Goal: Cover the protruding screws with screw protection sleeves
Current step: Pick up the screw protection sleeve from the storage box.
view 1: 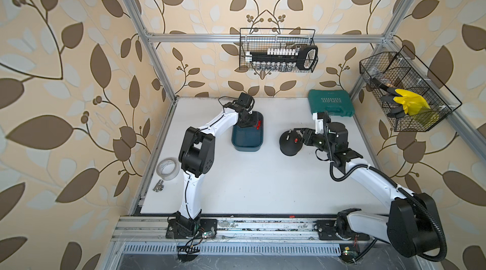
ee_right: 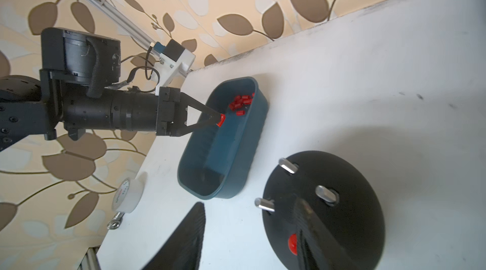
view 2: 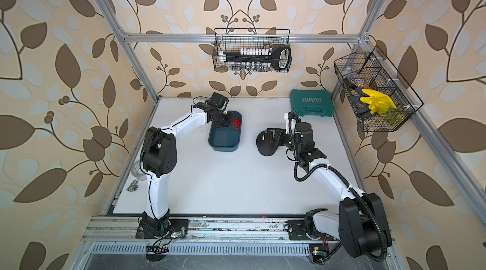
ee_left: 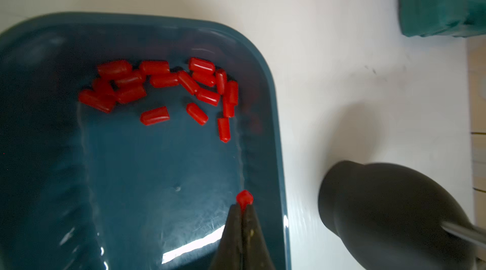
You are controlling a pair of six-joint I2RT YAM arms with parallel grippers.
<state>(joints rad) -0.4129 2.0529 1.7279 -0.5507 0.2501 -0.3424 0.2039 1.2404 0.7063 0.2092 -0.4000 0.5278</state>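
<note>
The white tabletop has free room between the blue tray and the black dome on its right. My right claw stands released, with one finger over the dome, so that side is crowded. My left claw is clenched on one red sleeve above the tray. Its long axis seems crosswise to the fingers. I must clear the tray wall rightward to reach the three bare screws, which lean outward. A fourth screw is already capped.
</note>
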